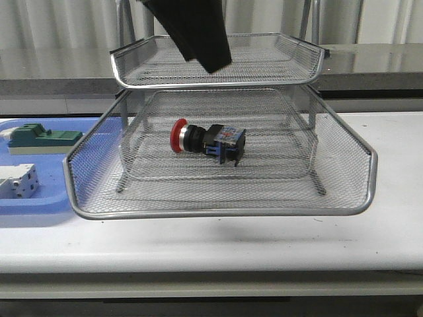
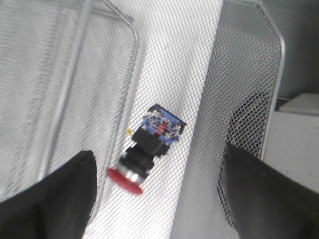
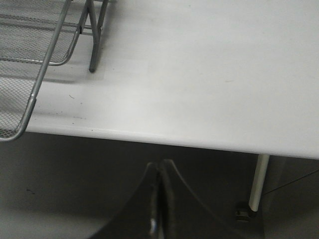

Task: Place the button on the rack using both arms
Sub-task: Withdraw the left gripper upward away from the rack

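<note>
The button [image 1: 208, 142] lies on its side on the mesh of a lower tier of the silver wire rack [image 1: 218, 211], red head to the left. In the left wrist view the button [image 2: 149, 147] lies on the mesh between my spread fingers, untouched. My left gripper [image 2: 157, 152] is open and empty above it; in the front view it [image 1: 210, 59] hangs in front of the top tier. My right gripper [image 3: 159, 167] is shut and empty, off the table's front edge beside the rack's corner [image 3: 30, 107].
A blue plastic tray [image 1: 39, 205] lies left of the rack with a green block [image 1: 43, 137] and a white-grey boxy part [image 1: 18, 181]. The rack's leg [image 3: 93, 55] stands on the white table [image 3: 199, 74]. A table leg [image 3: 259, 181] shows below the edge.
</note>
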You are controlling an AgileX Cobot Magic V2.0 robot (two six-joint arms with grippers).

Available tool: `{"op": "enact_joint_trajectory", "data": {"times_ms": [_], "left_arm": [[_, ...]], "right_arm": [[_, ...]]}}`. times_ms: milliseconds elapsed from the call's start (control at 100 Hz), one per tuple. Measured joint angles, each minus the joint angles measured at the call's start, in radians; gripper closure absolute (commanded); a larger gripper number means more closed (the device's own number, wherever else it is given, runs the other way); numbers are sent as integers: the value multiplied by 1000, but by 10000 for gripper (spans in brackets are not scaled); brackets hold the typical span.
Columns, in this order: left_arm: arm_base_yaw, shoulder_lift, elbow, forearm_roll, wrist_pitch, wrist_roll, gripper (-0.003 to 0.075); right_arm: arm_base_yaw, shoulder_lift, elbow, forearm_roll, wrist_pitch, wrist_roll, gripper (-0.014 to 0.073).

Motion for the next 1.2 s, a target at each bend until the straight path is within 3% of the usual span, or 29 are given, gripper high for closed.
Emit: {"op": "enact_joint_trajectory", "data": {"times_ms": [190,430,650,920,1200], "left_arm": [[150,-121,-2,-2,12,-27,314],[416,-299,64,-63,-1,-33,314],[582,-508,290,-179,-199,22,314],[553,-701,669,-317,-516,90,314],[417,-949,1057,-405,-1005,94,314]], "right_arm": [[0,0,0,0,0,0,664],[0,0,0,0,0,0,664],[0,0,0,0,0,0,664],[0,0,0,0,0,0,664],[0,0,0,-2,0,0,664]]}}
